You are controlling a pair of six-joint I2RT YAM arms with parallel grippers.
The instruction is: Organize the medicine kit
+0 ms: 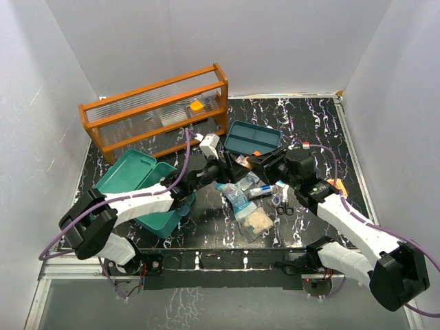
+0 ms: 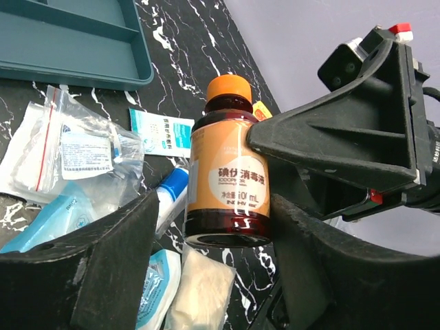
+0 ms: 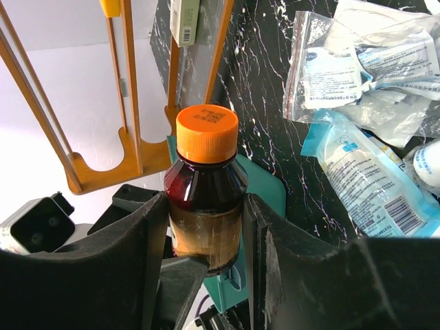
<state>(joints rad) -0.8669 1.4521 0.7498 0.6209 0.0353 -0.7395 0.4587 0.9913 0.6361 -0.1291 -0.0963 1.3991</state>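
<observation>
Base of the bottle [image 3: 206,182] — between the jaws of the left pincer.

Left arm [image 1: 137,203]: base at 7 o'clock of the top view, forearm stretched low toward 2 o'clock, wrist near bench centre. Left gripper [image 1: 221,169] points at 3 o'clock, jaws apart and straddling the base of a bottle [image 3: 206,179]. One finger [image 2: 103,268] stands clear of it; the other is touching or just beside, can't tell which.

Right arm [image 1: 357,227]: base at 5 o'clock, elbow bent, forearm running toward 10 o'clock. Right gripper [image 1: 253,162] faces the left one tip to tip, jaws clamped on the bottle's body, one finger on each side, cap sticking out past the fingertips. Both wrists sit close together, well above the bench.
</observation>
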